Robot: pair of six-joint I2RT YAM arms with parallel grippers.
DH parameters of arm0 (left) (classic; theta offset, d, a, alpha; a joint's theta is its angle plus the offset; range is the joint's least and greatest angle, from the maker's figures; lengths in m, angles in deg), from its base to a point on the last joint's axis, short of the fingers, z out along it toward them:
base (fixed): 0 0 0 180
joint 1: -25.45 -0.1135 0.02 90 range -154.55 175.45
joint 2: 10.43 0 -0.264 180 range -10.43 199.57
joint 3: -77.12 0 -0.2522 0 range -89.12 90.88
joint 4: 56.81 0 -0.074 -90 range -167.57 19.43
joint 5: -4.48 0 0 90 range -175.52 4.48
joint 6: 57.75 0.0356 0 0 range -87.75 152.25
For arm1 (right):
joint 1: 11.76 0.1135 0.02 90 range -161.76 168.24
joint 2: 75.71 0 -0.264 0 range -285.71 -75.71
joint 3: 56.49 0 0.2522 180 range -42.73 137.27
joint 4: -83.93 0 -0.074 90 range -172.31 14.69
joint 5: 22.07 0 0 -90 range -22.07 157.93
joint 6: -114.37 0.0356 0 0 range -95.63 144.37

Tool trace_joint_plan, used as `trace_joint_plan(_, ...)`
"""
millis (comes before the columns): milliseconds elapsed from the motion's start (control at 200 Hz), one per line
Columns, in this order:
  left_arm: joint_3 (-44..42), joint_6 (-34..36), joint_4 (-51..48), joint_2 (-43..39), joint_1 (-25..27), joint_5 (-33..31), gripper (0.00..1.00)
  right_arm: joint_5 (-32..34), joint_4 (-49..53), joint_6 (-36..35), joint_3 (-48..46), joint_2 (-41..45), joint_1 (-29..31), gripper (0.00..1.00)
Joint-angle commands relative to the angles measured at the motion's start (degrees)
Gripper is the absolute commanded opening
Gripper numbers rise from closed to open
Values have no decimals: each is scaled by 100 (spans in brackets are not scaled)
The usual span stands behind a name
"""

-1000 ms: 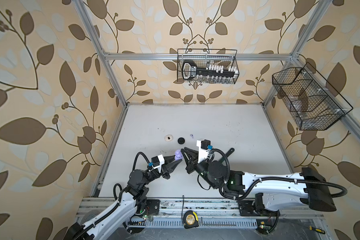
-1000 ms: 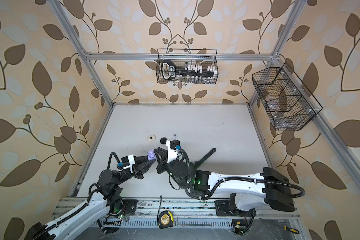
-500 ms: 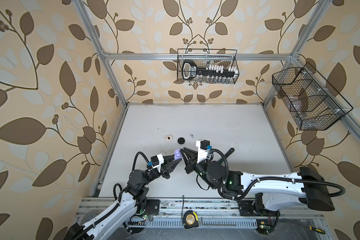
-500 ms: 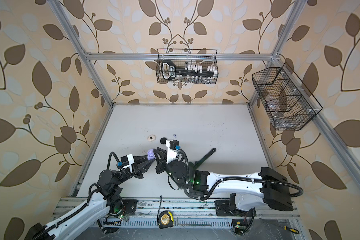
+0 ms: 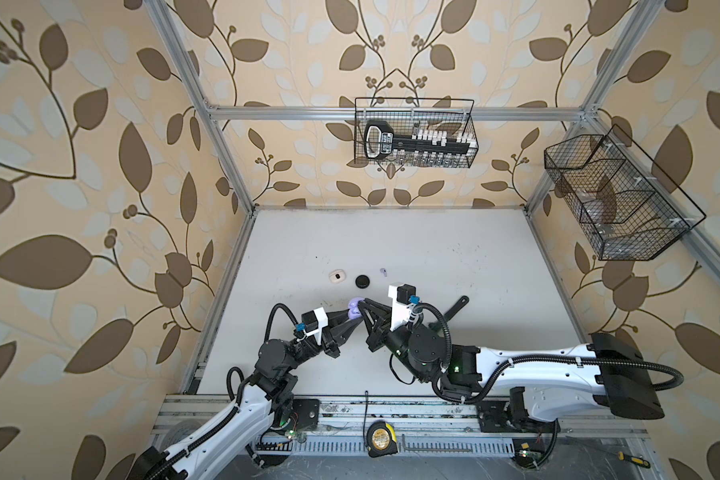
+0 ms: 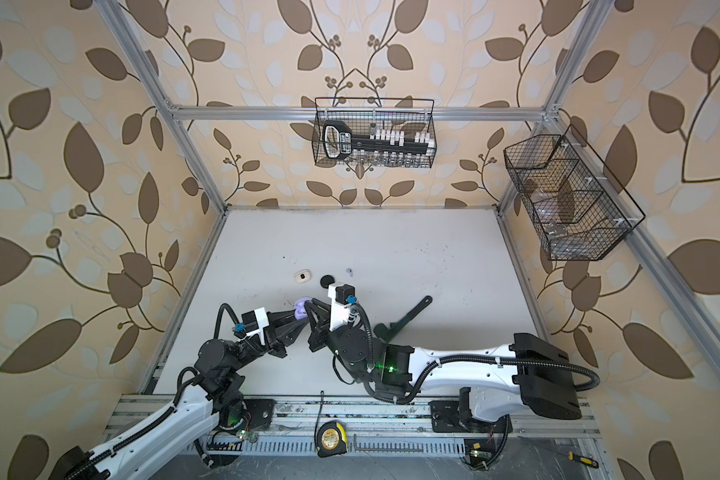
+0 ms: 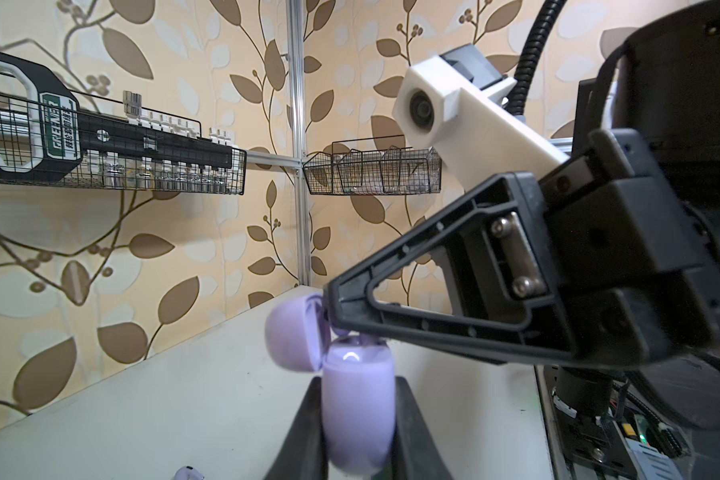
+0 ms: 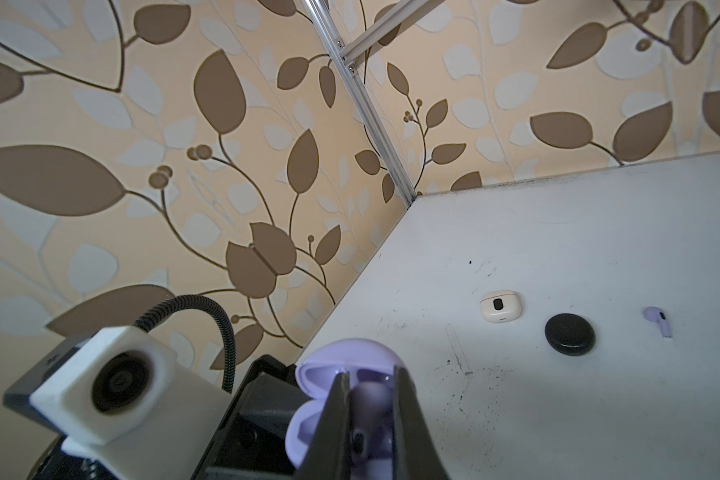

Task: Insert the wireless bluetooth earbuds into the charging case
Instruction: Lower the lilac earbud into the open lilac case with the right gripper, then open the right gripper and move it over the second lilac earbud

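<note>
Leaf-patterned walls close in three sides of the white table [image 5: 391,245]. Over its near left part my left pincer [image 5: 347,320] is clamped on the lilac case [image 7: 356,399], whose lid is swung open. My right pincer [image 5: 363,307] meets it tip to mouth, closed on a lilac earbud [image 8: 368,399] right at the case's opening. How far in the earbud sits I cannot tell.

Just beyond both pincers lie a white case [image 5: 337,276], a black case [image 5: 362,281] and a loose earbud [image 5: 383,272], in a row and apart from one another. A dark tool [image 5: 454,307] lies beside my right wrist, its near end hidden under the arm. Higher up hang the back basket [image 5: 414,133] and the side basket [image 5: 616,199], each on its wall.

The table's left edge runs close to my left arm. Its far half and right side lie bare. A tape measure [image 5: 378,436] sits on the front rail, off the table.
</note>
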State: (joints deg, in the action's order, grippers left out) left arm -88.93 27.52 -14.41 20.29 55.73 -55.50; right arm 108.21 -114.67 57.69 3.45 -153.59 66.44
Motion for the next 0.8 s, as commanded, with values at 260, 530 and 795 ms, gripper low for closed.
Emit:
trace_joint_plan(260, -143, 23, 239, -106, -31, -23, 0, -50, 24, -109, -39, -1, 134, 33)
trace_joint_plan(530, -150, 141, 41, -275, -38, 1, 0, 69, 48, -250, -346, 670, 141, 38)
trace_joint_plan(795, -150, 374, -116, -325, -35, 65, 0, 677, 230, -746, -705, 1482, -112, 47)
